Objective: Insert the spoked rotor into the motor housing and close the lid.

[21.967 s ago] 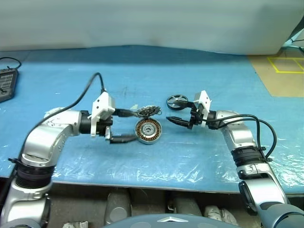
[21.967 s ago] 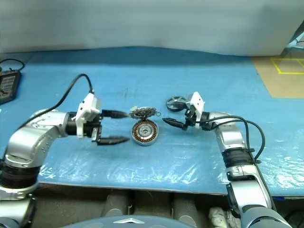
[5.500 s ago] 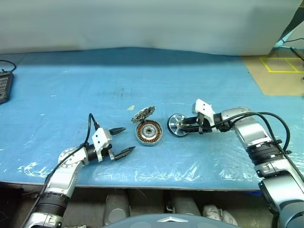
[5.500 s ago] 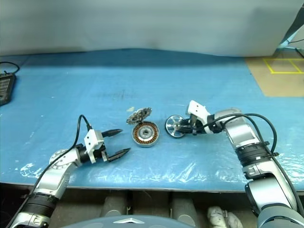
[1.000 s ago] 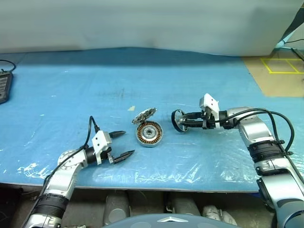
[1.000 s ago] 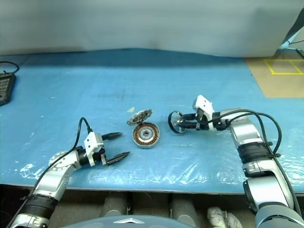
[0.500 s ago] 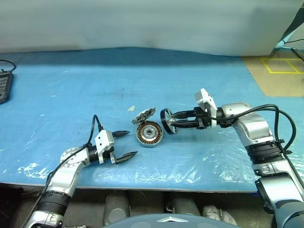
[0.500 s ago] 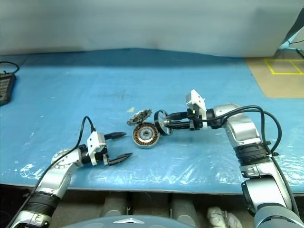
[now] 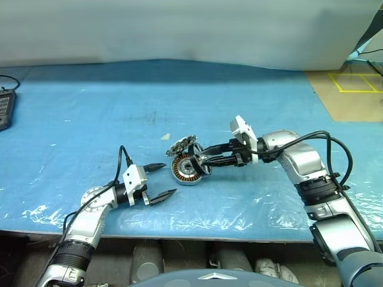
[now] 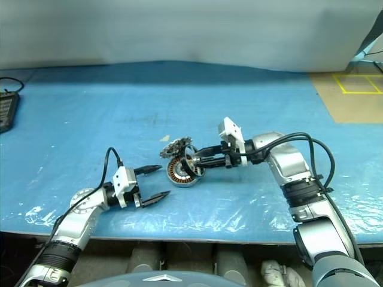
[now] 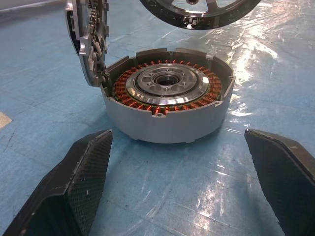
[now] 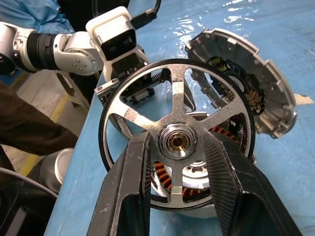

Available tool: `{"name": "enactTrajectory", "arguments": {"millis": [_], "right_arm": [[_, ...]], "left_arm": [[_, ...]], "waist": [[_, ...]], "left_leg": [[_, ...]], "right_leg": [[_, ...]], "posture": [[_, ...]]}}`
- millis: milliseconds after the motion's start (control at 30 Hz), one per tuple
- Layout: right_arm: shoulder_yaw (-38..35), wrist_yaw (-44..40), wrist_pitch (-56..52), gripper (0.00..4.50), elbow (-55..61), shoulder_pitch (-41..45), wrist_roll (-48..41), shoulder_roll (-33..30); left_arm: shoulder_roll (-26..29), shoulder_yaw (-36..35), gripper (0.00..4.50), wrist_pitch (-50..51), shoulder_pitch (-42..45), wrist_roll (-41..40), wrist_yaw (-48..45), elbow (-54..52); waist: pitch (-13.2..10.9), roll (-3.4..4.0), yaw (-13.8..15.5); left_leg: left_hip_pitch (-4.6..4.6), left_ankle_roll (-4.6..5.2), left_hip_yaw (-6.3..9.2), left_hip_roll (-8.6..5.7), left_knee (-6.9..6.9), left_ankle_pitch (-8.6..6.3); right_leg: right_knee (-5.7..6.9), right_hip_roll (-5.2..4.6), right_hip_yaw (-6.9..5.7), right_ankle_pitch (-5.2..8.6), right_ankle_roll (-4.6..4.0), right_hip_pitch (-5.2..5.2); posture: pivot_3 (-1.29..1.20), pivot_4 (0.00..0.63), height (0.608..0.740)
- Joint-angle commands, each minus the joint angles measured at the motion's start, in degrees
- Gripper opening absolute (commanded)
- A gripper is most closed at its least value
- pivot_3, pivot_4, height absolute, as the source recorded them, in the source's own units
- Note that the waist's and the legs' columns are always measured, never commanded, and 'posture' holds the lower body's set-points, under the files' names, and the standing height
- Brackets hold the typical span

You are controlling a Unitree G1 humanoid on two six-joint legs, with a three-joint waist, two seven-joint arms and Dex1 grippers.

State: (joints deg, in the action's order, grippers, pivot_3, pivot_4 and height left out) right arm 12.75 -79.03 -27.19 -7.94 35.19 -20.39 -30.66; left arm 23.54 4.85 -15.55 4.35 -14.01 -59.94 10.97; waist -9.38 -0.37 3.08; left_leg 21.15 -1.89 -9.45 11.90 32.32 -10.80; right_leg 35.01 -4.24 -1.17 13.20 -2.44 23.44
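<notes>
The motor housing point(image 9: 185, 171), a silver puck with copper windings, lies on the blue table. Its lid point(image 9: 182, 144) stands open at its far side, toothed face showing. My right gripper point(image 9: 202, 162) is shut on the spoked rotor point(image 12: 177, 98), its fingers point(image 12: 130, 187) clamped on either side of the hub. It holds the rotor tilted just above the housing's right part point(image 12: 194, 183). My left gripper point(image 9: 167, 180) rests open near the table, pointing at the housing point(image 11: 167, 98) from the left. The rotor's rim point(image 11: 197, 14) hangs above the housing.
The table wears a blue plastic sheet point(image 9: 251, 203) whose front edge runs close below both arms. A black device point(image 9: 5, 107) lies at the far left. A small white scrap point(image 9: 164, 136) sits behind the lid. Brown floor with yellow tape point(image 9: 353, 89) lies at the right.
My right gripper has carried the rotor leftwards and a little upwards, from right of the housing to just above it. The left gripper has come down towards the table.
</notes>
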Motion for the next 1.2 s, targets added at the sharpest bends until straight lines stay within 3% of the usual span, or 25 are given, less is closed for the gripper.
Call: {"name": "enactTrajectory", "arguments": {"millis": [33,333,1000,1200], "right_arm": [[0.4,0.0,1.5,1.25,-0.6,1.8,0.1,1.2],[2.1,0.1,4.2,1.25,-5.5,3.5,2.6,4.0],[3.3,0.1,8.0,1.25,-8.1,4.2,7.3,3.6],[3.0,0.8,8.8,3.26,-8.2,4.3,7.8,3.9]], "left_arm": [[-0.1,0.0,4.5,-1.2,0.0,-0.2,0.4,-0.3],[-0.1,0.1,4.5,-1.2,-0.3,0.0,1.1,-0.5],[0.4,0.0,4.5,-1.0,-0.5,0.1,1.4,-0.5],[0.4,0.0,4.5,-0.9,-0.6,0.2,1.5,-0.6]], "waist": [[0.0,0.0,0.0],[0.0,0.0,0.0],[0.0,0.0,0.0],[0.0,0.0,0.0]], "left_leg": [[0.0,0.0,0.0,0.0,0.0,0.0],[0.0,0.0,0.0,0.0,0.0,0.0],[-0.01,0.0,0.0,0.0,0.02,0.0],[0.0,0.0,0.0,0.0,0.03,0.0]], "right_leg": [[0.0,0.0,0.0,0.0,0.0,0.0],[0.0,0.0,0.0,0.0,0.0,0.0],[0.03,0.0,0.0,0.0,0.0,0.0],[0.04,0.0,0.0,0.0,0.0,0.0]], "posture": [[0.0,0.15,0.74],[0.0,0.15,0.74],[0.0,0.15,0.74],[0.0,0.15,0.74]]}}
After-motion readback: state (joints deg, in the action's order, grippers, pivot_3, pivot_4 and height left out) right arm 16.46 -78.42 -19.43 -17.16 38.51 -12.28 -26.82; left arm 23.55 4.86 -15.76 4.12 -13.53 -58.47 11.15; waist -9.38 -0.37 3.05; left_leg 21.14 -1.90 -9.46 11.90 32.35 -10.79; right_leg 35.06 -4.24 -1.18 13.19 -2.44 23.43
